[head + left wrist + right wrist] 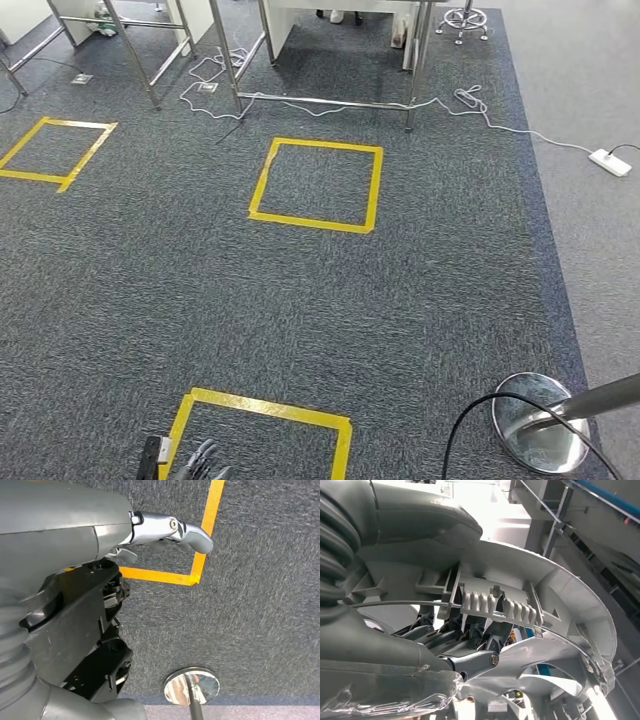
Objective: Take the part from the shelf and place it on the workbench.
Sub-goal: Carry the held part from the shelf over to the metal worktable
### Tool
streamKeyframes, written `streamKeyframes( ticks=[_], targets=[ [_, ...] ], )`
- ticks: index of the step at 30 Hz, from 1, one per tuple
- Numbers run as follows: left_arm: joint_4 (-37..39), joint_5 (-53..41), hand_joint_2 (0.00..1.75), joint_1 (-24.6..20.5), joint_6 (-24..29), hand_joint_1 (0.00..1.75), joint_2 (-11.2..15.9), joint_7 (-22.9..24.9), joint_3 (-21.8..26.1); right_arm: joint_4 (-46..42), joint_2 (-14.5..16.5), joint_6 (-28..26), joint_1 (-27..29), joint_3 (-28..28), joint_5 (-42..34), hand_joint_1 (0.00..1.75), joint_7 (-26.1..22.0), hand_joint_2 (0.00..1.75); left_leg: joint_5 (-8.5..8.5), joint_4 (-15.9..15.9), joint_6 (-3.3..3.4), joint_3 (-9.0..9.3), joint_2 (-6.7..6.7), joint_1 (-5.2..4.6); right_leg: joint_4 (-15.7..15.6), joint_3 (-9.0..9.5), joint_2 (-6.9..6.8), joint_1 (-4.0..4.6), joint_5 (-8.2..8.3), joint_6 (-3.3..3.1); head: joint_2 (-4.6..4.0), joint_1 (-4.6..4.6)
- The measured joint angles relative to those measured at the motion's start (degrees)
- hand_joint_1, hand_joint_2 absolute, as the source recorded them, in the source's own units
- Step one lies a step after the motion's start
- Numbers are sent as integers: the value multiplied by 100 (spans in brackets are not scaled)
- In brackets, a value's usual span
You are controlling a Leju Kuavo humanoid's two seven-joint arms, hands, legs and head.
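In the right wrist view my right hand grips the part, a large light-grey plastic piece with a curved rim, ribs and a row of teeth. The dark fingers lie under it and the grey thumb over it. Clear plastic film covers the near side of the hand. My left hand hangs low at the bottom of the head view, over the floor. In the left wrist view the left hand holds nothing, one silver finger stretched out above the carpet.
Dark grey carpet carries yellow tape squares, one ahead, one at my feet, one far left. Metal table legs and white cables stand beyond. A chrome stand base with a black cable sits at the right.
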Motion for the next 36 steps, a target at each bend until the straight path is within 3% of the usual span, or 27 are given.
streamKeyframes(
  ticks=[2,4,5,6,7,8,10,11,13,16,17,20,21,22,24,26,27,31,33,35,36],
  targets=[
    [0,0,175,-4,-1,0,-1,-1,0,-4,0,1,-3,7,6,175,0,175,-260,375,-41,-174,-24,10,-11,-3,6,-10,10,-68,0,-26],
    [0,0,175,2,-1,0,-1,-2,0,-5,0,1,-4,11,8,175,1,175,-657,1173,-52,-560,-46,8,-10,-17,8,-5,9,-100,1,-54],
    [0,0,175,7,0,0,-1,-2,0,-5,0,1,-4,11,8,175,1,175,-773,1522,-52,-738,-51,8,-10,-22,13,-1,8,-104,1,-60],
    [0,0,175,10,1,0,-1,-2,0,-5,0,1,-3,11,8,175,1,175,-777,1696,-48,-835,-54,9,-9,-22,21,1,8,-105,1,-61],
    [0,0,175,11,3,0,-1,-2,0,-5,0,1,-4,12,7,175,1,175,-665,1649,-39,-826,-56,10,-9,-18,33,1,7,-104,1,-61],
    [0,0,175,10,5,0,-1,-2,0,-5,0,1,-4,13,7,175,1,175,-461,1375,-28,-703,-57,11,-8,-8,48,-1,6,-97,1,-61],
    [0,0,175,7,9,0,-2,-2,0,-5,0,1,-4,16,7,175,1,175,-81,590,-2,-327,-81,14,5,2,75,8,-6,-58,1,-74],
    [0,-1,175,3,10,0,-5,-1,0,-5,0,1,-3,17,7,175,0,175,9,298,13,-191,-96,14,10,-4,86,18,-9,-26,1,-80],
    [0,0,175,2,12,0,-11,-1,1,-7,0,1,-1,19,7,175,-1,175,8,95,63,-117,-118,0,-4,-18,101,31,3,53,1,-89],
    [0,0,175,3,17,0,-9,-2,2,-13,-1,1,1,20,5,175,-1,175,36,68,183,-124,-113,-1,51,-50,81,6,-59,151,1,-71],
    [0,0,175,0,17,0,-10,-2,2,-14,-2,1,2,21,5,175,-1,175,45,57,217,-120,-110,4,247,-139,64,7,-183,168,1,-58],
    [0,1,175,6,17,0,-12,-2,2,-16,-2,0,3,20,5,175,-2,175,36,57,268,-118,-93,-24,1375,-669,32,20,-704,183,1,-27],
    [0,1,175,8,18,0,-12,-2,2,-16,-2,1,3,20,5,175,-2,175,32,59,276,-114,-87,-38,1606,-779,30,24,-754,177,1,-27],
    [0,1,175,8,27,0,-12,-2,2,-16,-2,1,3,20,6,175,-2,175,28,60,281,-103,-84,-50,1601,-776,29,29,-684,162,1,-27],
    [0,-4,175,6,90,0,-17,13,2,-16,-2,1,3,20,7,175,-2,175,13,61,282,-66,-85,-65,952,-445,19,51,-300,106,1,-27],
    [0,-15,175,4,142,0,-22,28,2,-16,-2,1,1,22,9,175,-1,175,-18,68,249,-46,-87,-90,219,-70,-11,84,-58,48,1,-29],
    [0,-23,175,3,132,0,-22,22,2,-16,-2,1,0,26,11,175,0,175,-34,69,221,-48,-89,-97,40,16,-20,99,-36,25,1,-33],
    [0,-65,175,-11,21,0,-20,-29,0,-20,-2,1,1,54,18,175,-1,175,-177,110,77,-37,-82,-85,-70,95,23,99,-169,-116,1,-46],
    [0,-72,175,-12,4,0,-19,-53,0,-22,-2,1,1,68,20,175,-1,175,-386,588,20,-263,-86,-75,-115,218,26,69,-181,-169,0,-84],
    [0,-75,175,6,2,0,-16,-67,0,-22,-2,1,1,82,19,175,1,175,-670,1384,-21,-759,-88,-65,-113,310,23,65,-214,-182,1,-109],
    [0,-77,175,17,2,0,-14,-70,0,-22,-2,1,2,86,17,175,1,175,-695,1657,-32,-973,-87,-61,-111,360,30,64,-247,-180,1,-114]
  ],
)
